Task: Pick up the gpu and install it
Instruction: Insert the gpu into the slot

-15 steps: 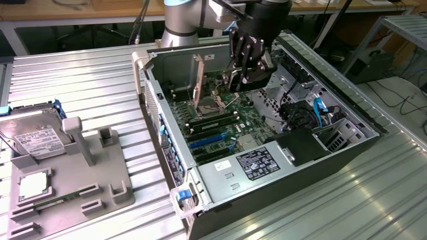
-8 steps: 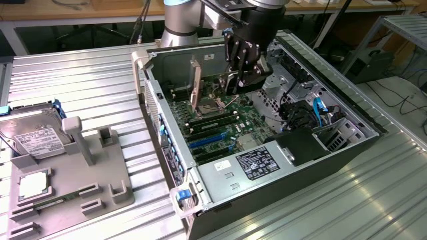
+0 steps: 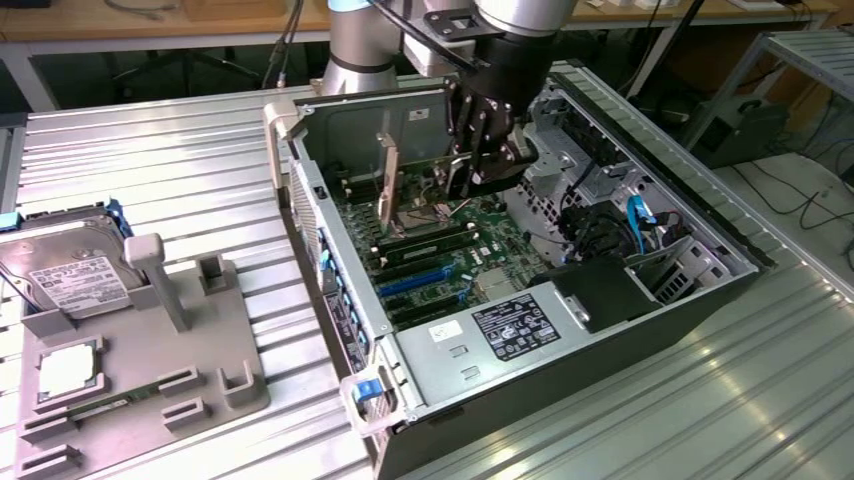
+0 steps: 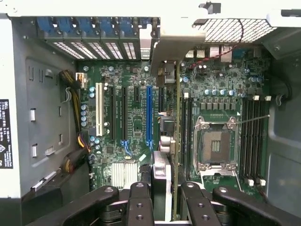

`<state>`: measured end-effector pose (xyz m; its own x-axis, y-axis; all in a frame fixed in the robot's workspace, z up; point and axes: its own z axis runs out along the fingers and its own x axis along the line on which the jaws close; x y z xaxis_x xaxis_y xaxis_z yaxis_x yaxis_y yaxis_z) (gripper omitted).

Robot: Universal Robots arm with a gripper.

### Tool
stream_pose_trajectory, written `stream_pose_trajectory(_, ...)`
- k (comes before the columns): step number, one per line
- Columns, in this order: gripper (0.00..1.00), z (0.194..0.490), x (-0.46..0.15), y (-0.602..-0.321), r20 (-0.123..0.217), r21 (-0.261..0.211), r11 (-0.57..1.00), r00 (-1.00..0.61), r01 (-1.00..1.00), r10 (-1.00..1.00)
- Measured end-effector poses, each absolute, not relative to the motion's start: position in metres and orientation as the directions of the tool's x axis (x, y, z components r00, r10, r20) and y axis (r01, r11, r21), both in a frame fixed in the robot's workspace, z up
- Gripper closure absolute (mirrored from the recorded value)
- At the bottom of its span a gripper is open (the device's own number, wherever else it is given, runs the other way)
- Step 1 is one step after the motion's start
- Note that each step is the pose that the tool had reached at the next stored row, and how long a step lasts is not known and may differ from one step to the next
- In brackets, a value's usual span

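My gripper (image 3: pixel 470 172) reaches down into the open computer case (image 3: pixel 687 215) and is shut on the gpu (image 3: pixel 424 178). The card's pale metal bracket (image 3: pixel 388 182) points toward the case's rear wall. In the wrist view the gpu (image 4: pixel 165 141) runs edge-on as a slim slab between my black fingers (image 4: pixel 140 200), and its bracket (image 4: pixel 170 44) is held clear of the rear slot openings. It stands upright over the motherboard (image 4: pixel 134 136), between the long blue slot (image 4: pixel 149 113) and the memory slots. Whether its edge sits in a slot I cannot tell.
The empty CPU socket (image 4: pixel 214 146) lies beside the card. A power supply (image 3: pixel 514 330) fills the case's near end, with cables (image 3: pixel 641 225) toward the exterior view's right. On the grey fixture (image 3: pixel 187 330) outside rest a silver hard drive (image 3: pixel 67 280) and a square CPU chip (image 3: pixel 67 372).
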<state>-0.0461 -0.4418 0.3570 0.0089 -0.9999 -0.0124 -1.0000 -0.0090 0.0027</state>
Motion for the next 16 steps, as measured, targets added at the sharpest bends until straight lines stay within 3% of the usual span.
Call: stream_pose_trajectory(16,0.71,0.34,-0.055,-0.442,-0.012,0.002,-0.009,0.009,-1.0,-1.0)
